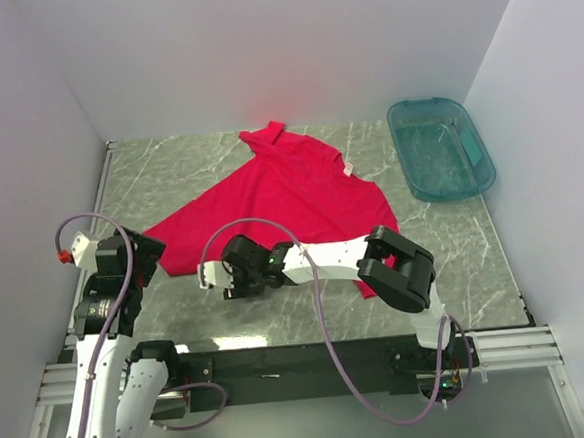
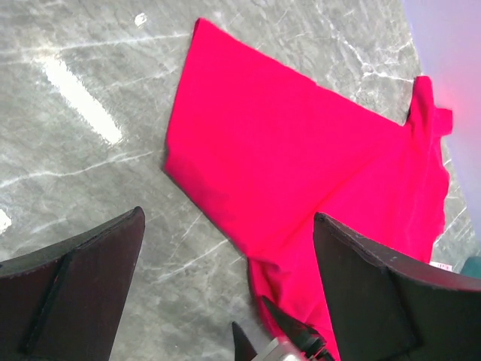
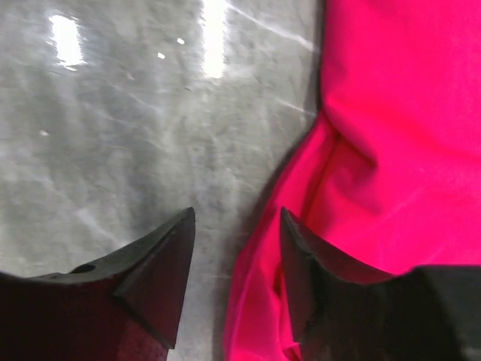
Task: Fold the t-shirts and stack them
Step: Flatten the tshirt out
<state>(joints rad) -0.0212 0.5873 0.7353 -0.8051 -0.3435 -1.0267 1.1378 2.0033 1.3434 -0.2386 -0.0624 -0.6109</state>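
Right gripper (image 3: 236, 218): fingers apart, low over the table (image 1: 454, 238) at the near-left edge of the t-shirt (image 1: 291, 199). Bare marble shows in most of the gap. The cloth's rumpled edge lies against the inner side of one finger (image 3: 301, 271), and nothing is clamped.
Left gripper (image 2: 229, 218): fingers spread wide, nothing between them, raised at the near left and apart from the cloth.
T-shirt: one red shirt, spread mostly flat across the middle of the table. A sleeve reaches toward the far wall and a pointed corner toward the left arm.
Edges: the left corner (image 2: 197, 26) lies flat and straight-sided. The near edge by the right gripper is rolled into a soft fold (image 3: 331, 150). The near-right part is hidden under the right arm's elbow.
Open room: bare marble along the near-left strip and between the shirt and the teal bin (image 1: 439, 149), which sits in the far right corner, well apart from the cloth.
Top and left wrist views: the bin, both arms, and a white label (image 1: 349, 169) at the collar.
Right wrist alone: the crease in the cloth edge and how close the finger stands to it.
Left wrist and top views: the flat left flank of the shirt (image 2: 301, 150).
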